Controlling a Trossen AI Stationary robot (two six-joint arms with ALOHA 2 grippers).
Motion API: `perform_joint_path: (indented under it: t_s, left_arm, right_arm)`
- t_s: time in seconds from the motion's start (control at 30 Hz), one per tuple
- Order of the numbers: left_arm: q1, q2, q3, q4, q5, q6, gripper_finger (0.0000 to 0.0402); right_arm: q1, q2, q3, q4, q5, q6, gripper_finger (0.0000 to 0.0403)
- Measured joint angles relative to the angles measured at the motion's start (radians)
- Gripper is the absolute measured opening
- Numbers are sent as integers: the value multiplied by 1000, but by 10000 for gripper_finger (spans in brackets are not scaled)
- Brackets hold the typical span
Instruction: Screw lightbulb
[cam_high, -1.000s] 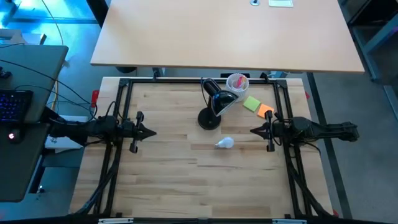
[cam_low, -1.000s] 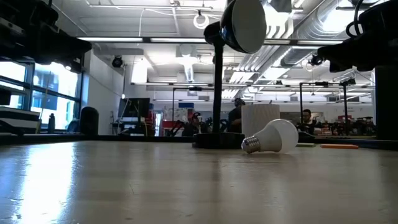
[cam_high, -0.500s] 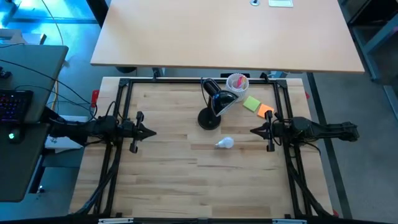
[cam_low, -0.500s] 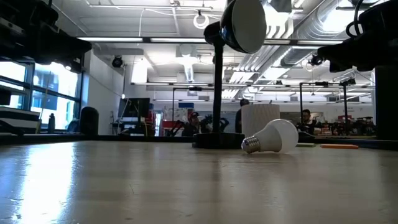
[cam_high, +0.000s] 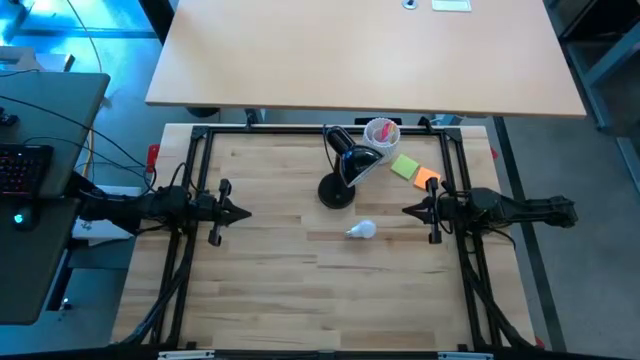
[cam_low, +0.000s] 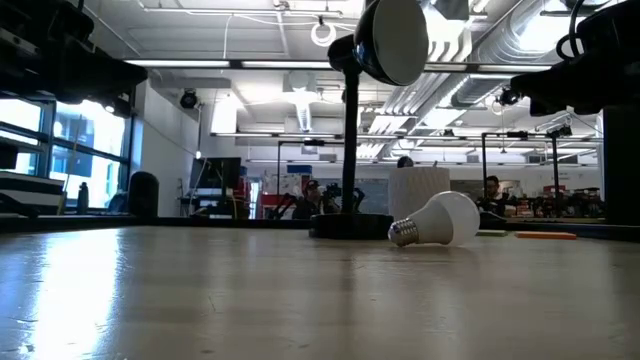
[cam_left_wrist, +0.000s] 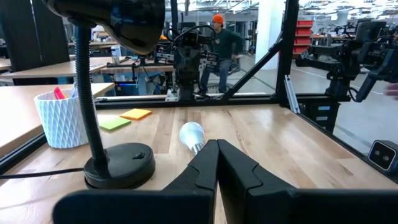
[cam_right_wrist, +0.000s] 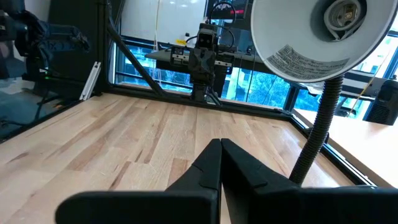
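Note:
The white lightbulb (cam_high: 361, 230) lies on its side on the wooden table, a little near of the black desk lamp's round base (cam_high: 336, 191); its metal screw base (cam_low: 402, 232) points toward the table's left. The lamp head (cam_right_wrist: 323, 31) shows its bare socket to the right wrist view. My left gripper (cam_high: 246, 212) hovers shut at the table's left side, pointing level toward the middle. My right gripper (cam_high: 406, 210) hovers shut at the right side, facing it. Both are well clear of the bulb (cam_left_wrist: 191, 134).
A white ribbed cup (cam_high: 381, 132) with pens stands at the far edge behind the lamp. Green (cam_high: 405, 166) and orange (cam_high: 427, 180) sticky-note pads lie right of the lamp. A black frame (cam_high: 300, 130) borders the table. People show in the room beyond.

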Motion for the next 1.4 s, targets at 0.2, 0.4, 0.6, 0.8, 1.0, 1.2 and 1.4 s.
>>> perform_joint_path:
  t_s: [0.2, 0.4, 0.6, 0.8, 1.0, 1.2, 1.4]
  left_arm:
    - [0, 0, 0, 0, 0, 0, 1]
    - [0, 0, 0, 0, 0, 0, 1]
    - [0, 0, 0, 7, -1, 71, 1]
    - [0, 0, 0, 10, -1, 189, 1]
    - [0, 0, 0, 12, -1, 183, 1]
    - [0, 1, 0, 12, -1, 183, 1]
    - [0, 1, 0, 13, -1, 183, 1]
  right_arm:
    - [0, 0, 0, 0, 0, 0, 2]
    - [0, 0, 0, 40, -24, 92, 2]
    - [0, 0, 0, 361, -35, 414, 2]
    - [62, 87, 0, 651, -141, 445, 2]
    - [141, 284, 0, 753, 74, 477, 2]
    - [119, 412, 24, 444, 109, 594, 2]
    - [36, 496, 140, 46, 22, 549, 16]
